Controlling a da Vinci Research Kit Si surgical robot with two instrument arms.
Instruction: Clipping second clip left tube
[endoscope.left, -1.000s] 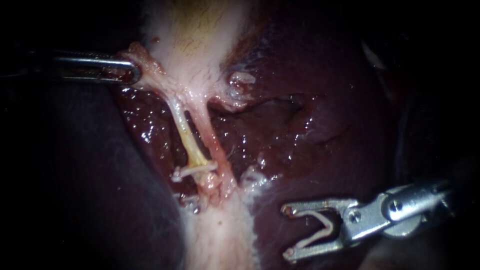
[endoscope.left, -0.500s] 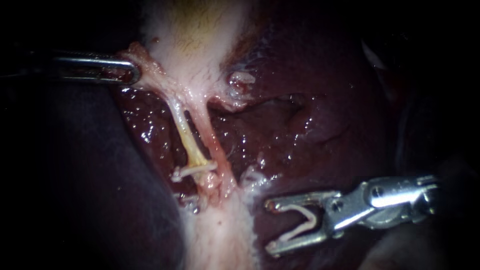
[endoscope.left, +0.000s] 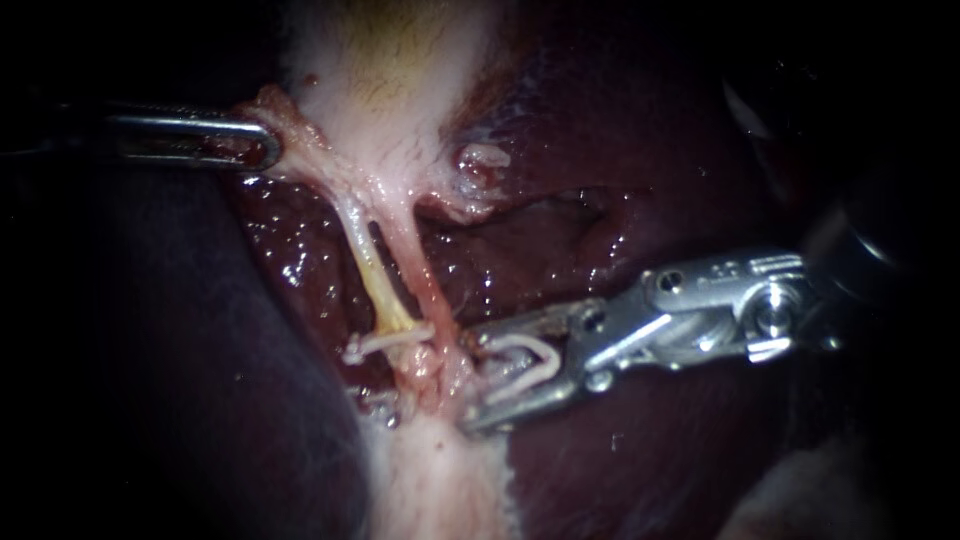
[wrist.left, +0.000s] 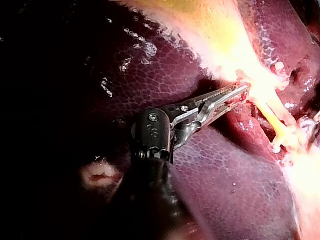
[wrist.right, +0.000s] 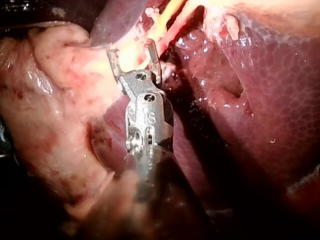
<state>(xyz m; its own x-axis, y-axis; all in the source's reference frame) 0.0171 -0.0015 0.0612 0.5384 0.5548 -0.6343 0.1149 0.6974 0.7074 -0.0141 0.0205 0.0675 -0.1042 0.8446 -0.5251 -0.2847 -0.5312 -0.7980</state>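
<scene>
endoscope view: your left instrument (endoscope.left: 262, 145) comes in at the upper left, its jaws pinched on a flap of pale tissue (endoscope.left: 290, 130) at the foot of the gallbladder (endoscope.left: 390, 60). the left tube (endoscope.left: 372, 275) – thin, yellow – runs down to a set clip (endoscope.left: 388, 340) across its lower end, the pink right tube (endoscope.left: 425, 290) just beside it. your right instrument (endoscope.left: 475, 382) holds a loaded clip (endoscope.left: 525, 365) between spread jaws, both touching it; the tips are at the right tube, with the left tube outside them

left wrist view: your left instrument (wrist.left: 237, 95) is clamped on the pale tissue (wrist.left: 252, 89), the left tube (wrist.left: 272, 117) just ahead, liver (wrist.left: 225, 170) beneath

right wrist view: your right instrument (wrist.right: 131, 47) has wide jaws – pale tissue lies between them
</scene>
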